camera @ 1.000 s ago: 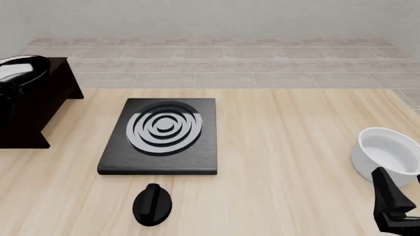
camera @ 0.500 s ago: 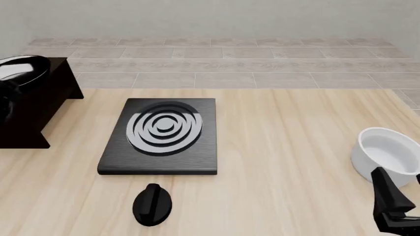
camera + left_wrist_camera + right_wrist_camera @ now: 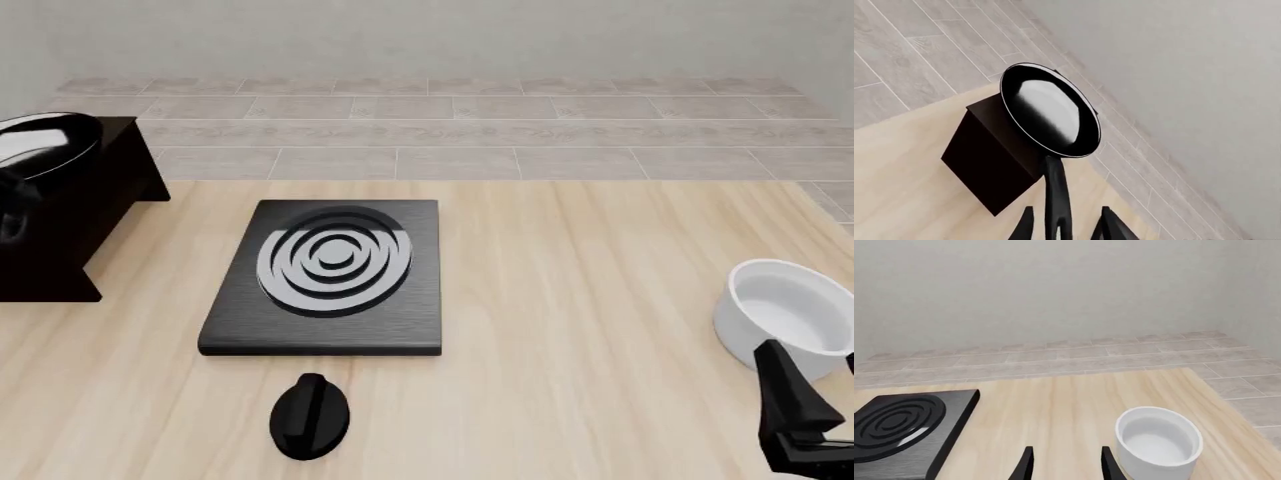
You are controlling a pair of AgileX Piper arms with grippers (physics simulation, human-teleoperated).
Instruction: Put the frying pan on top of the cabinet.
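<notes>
Left wrist view shows the pan (image 3: 1051, 116) lying on the cabinet (image 3: 991, 165) top, its bowl reaching over the cabinet's far edge, while its handle (image 3: 1056, 200) runs back between the left gripper (image 3: 1066, 231) fingers, which look spread with gaps on both sides, so I judge nothing is gripped. If this gripper pulls away crookedly, a finger may catch the handle and drag the pan off the cabinet. Beside the bowl (image 3: 787, 310), the right gripper (image 3: 1066, 465) is apart and empty.
</notes>
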